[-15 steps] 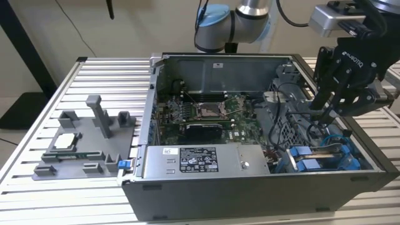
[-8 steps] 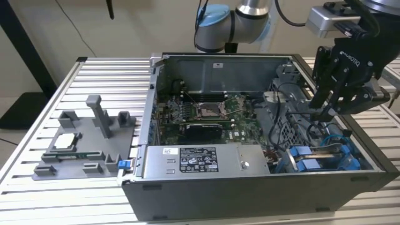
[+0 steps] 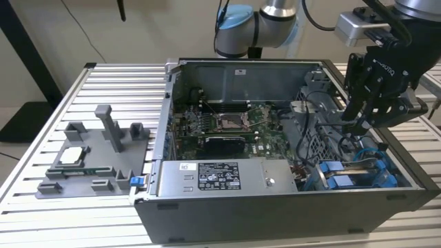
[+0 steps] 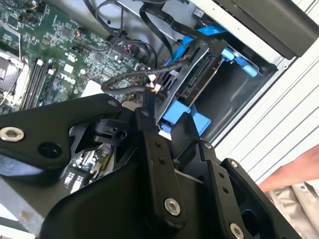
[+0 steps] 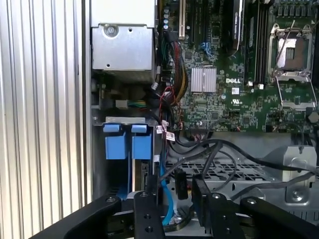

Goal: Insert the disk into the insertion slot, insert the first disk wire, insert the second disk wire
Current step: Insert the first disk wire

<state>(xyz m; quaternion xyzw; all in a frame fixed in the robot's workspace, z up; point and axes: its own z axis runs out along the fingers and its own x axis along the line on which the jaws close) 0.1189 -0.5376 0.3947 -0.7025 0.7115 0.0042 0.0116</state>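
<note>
Hovered with the gripper [image 5: 174, 184] narrowly parted around a black wire connector [image 5: 180, 185], just beside the blue-framed disk [image 4: 197, 82] seated in the insertion slot [image 4: 234, 94].

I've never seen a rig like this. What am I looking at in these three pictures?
It is a robot arm working inside an open computer case on a slatted metal table. The exterior view looks on from off the arm. Both wrist views come from cameras riding on the arm, looking past its black claw into the case. The claw hangs among the wires near the metal drive cage, where a disk in a blue frame sits. On the exterior view's left, a grey holder carries a chip and a memory stick. The claw grips nothing.
</note>
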